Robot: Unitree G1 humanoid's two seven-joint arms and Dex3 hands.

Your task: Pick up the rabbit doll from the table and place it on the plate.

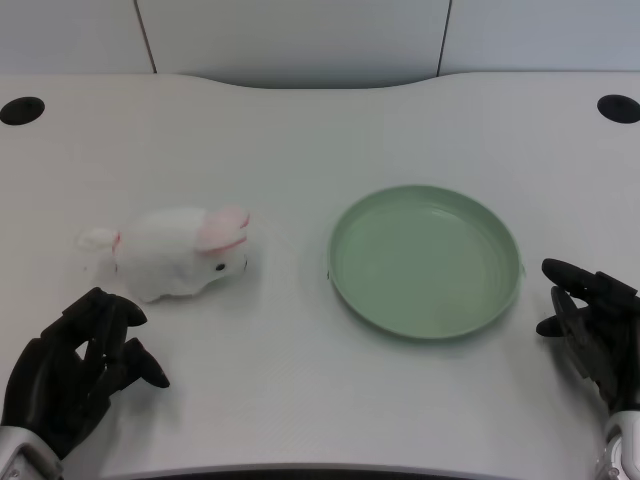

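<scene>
Head view: we find the white rabbit doll (178, 254) lying on the white desk (300, 150), left of the plate, pink ears toward the plate, tail toward the left edge. We note the green plate (425, 262) well apart from it, with nothing on it. The left robot hand (75, 375) sits near the doll at the lower left, grasping nothing, fingers nearly closed and clear of the doll.

no readable text, labels, brands or numbers anywhere in the head view.
</scene>
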